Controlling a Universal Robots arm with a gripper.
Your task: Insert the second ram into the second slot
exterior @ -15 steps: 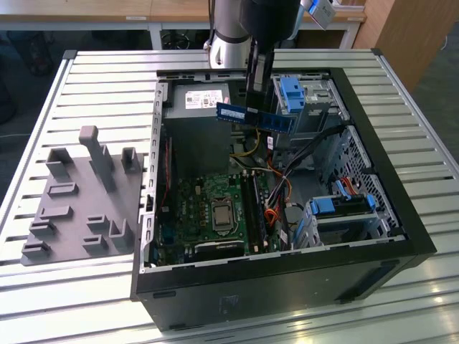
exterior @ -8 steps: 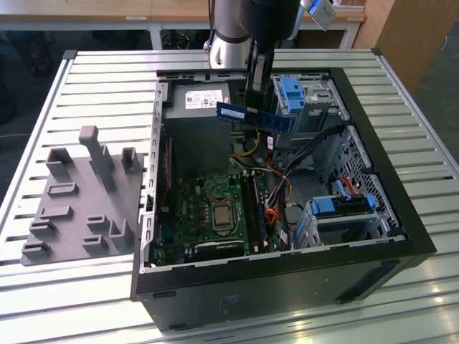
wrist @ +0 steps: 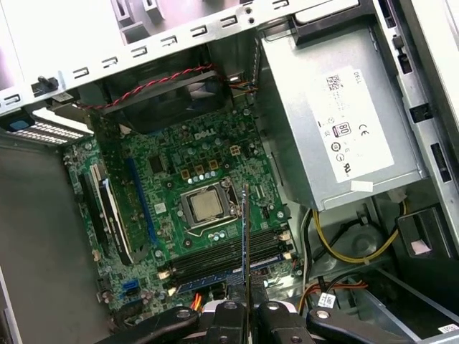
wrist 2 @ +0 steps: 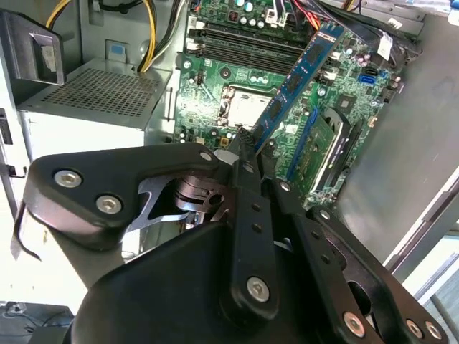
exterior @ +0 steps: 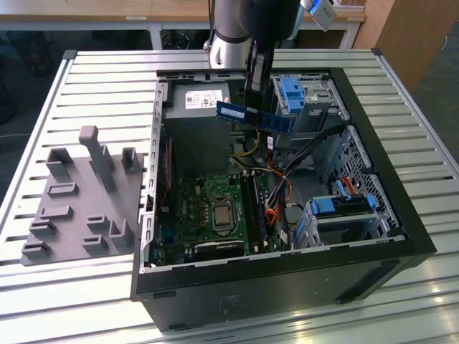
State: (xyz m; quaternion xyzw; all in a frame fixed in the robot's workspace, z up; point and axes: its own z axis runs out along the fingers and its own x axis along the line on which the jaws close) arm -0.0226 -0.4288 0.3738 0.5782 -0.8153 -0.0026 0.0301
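We hold the ram, a thin flat blue board with dark chips, clamped in the slim black metal gripper, in the air over the case near the power supply, well above the motherboard. We judge that a slight tilt in so small a grip could set it on the plastic wall of a slot, or against the loose cables.

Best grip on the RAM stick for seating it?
Pinch the two flat faces at mid-length along the upper long edge, coming from above: the RAM stick is thin and flat, and its lower edge must stay free. The hand holds it so, above the open case.
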